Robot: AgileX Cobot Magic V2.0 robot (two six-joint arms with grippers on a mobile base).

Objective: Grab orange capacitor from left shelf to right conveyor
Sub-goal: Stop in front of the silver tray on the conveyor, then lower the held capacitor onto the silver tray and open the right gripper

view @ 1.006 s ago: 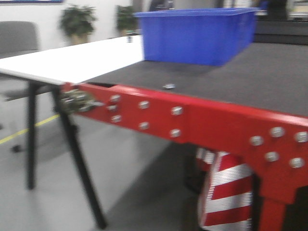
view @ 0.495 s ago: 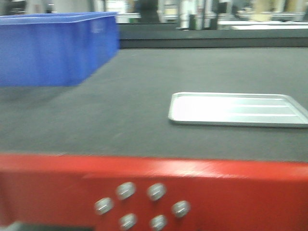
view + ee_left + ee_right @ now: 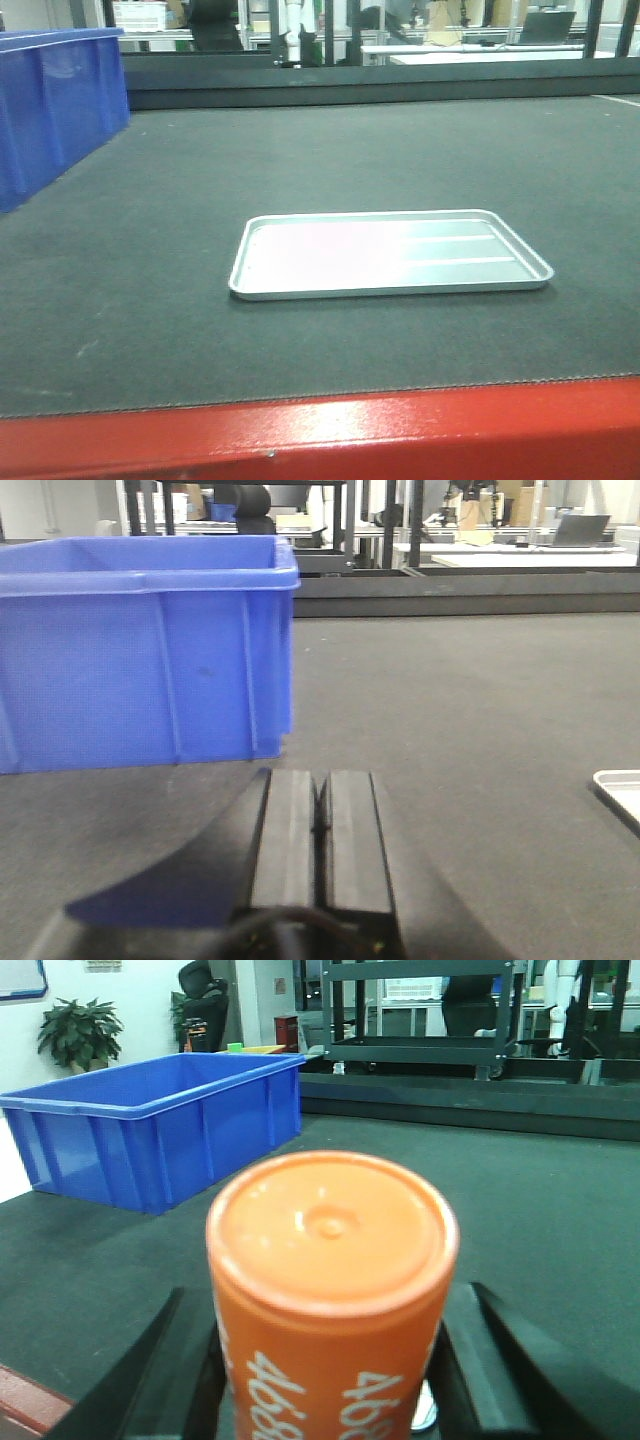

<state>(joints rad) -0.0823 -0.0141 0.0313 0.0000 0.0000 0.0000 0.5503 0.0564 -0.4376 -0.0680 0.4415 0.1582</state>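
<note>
The conveyor worktop is carrying a blue bin at its left and a silver tray near its red front edge. Over that worktop the left tool is hovering, jaws pressed together and empty, while the right tool is clamping the orange capacitor upright.

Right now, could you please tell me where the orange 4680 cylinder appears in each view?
Front view: not in it.
Left wrist view: not in it.
Right wrist view: orange cylinder printed 4680, lower centre, filling the foreground.
Shared landmark: blue plastic bin, left in all three.
</note>
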